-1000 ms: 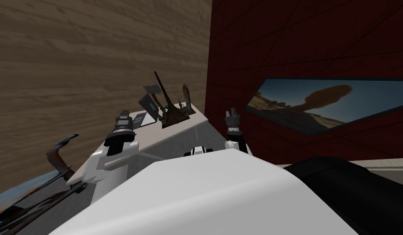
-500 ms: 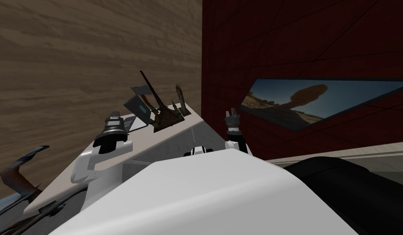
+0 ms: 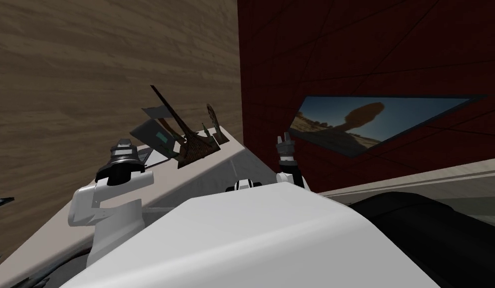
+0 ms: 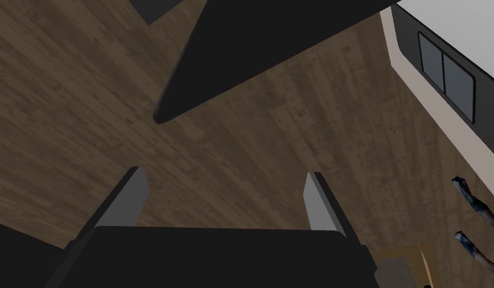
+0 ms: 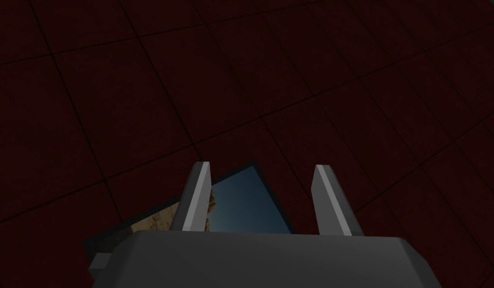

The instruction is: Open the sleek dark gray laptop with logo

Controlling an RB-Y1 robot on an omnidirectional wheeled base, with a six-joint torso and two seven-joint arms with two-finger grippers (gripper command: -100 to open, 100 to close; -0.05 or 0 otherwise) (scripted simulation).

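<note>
The dark grey laptop sits on the pale table near its far end, its lid standing up off the lighter base. My left gripper hovers just beside the laptop's near side. In the left wrist view that gripper is open with nothing between its fingers, and a dark flat slab with a rounded corner hangs beyond the fingertips, apart from them. My right gripper is raised by the red wall, and the right wrist view shows it open and empty.
A dark brown spiky ornament and a small round stand sit on the table right of the laptop. A framed landscape picture hangs on the red wall. Brown wood planking lies behind the table.
My head view has swung, so the table, laptop and wall corner sit farther left. The left arm has kept its place beside the laptop. The right arm is unchanged.
</note>
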